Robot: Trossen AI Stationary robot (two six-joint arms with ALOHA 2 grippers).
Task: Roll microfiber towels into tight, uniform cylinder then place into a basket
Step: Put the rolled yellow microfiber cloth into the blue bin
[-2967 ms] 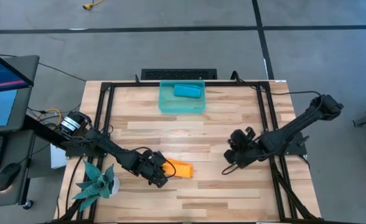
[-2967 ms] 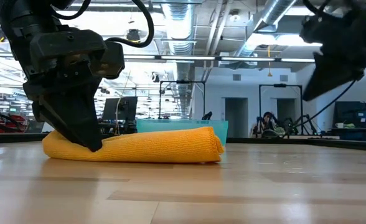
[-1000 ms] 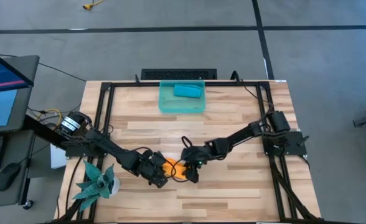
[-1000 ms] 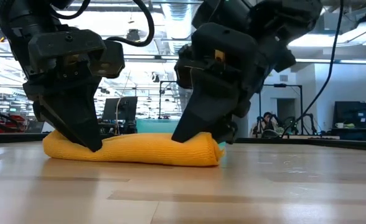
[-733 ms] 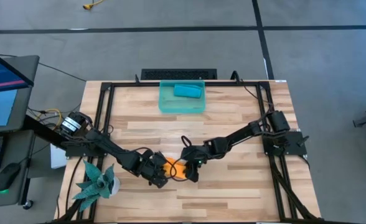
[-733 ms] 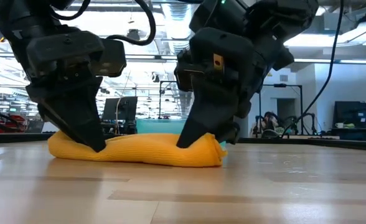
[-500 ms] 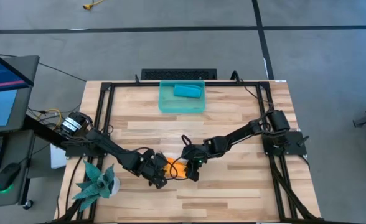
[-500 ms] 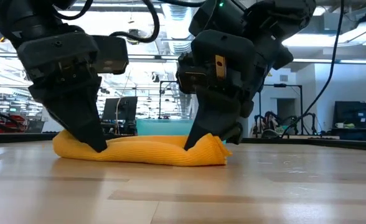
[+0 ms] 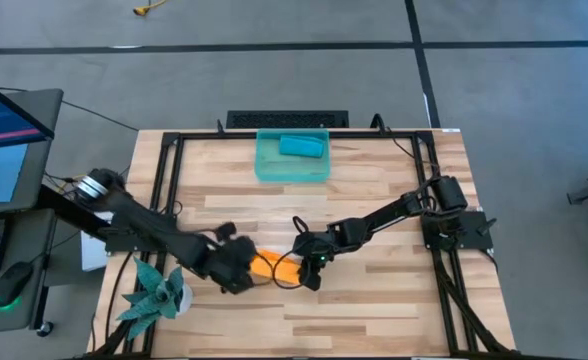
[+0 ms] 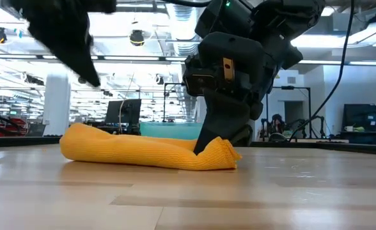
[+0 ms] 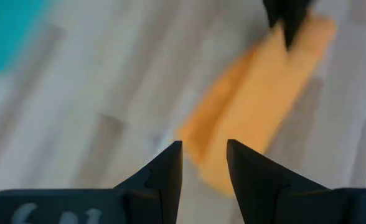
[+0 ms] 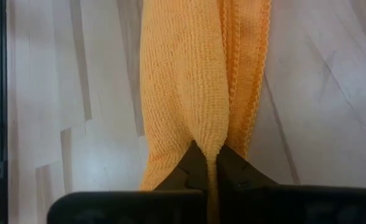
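The orange roll (image 9: 271, 265) lies on the worktop (image 9: 374, 310), long axis running between the arms. The right pincer (image 9: 307, 272) is clamped on its right end. The left pincer (image 9: 236, 272) hangs just off the left end, fingers apart, empty. The basket (image 9: 292, 168) sits well beyond, holding the blue roll (image 9: 301, 146).

text: none legible | labels: none | numbers: none | signs: none
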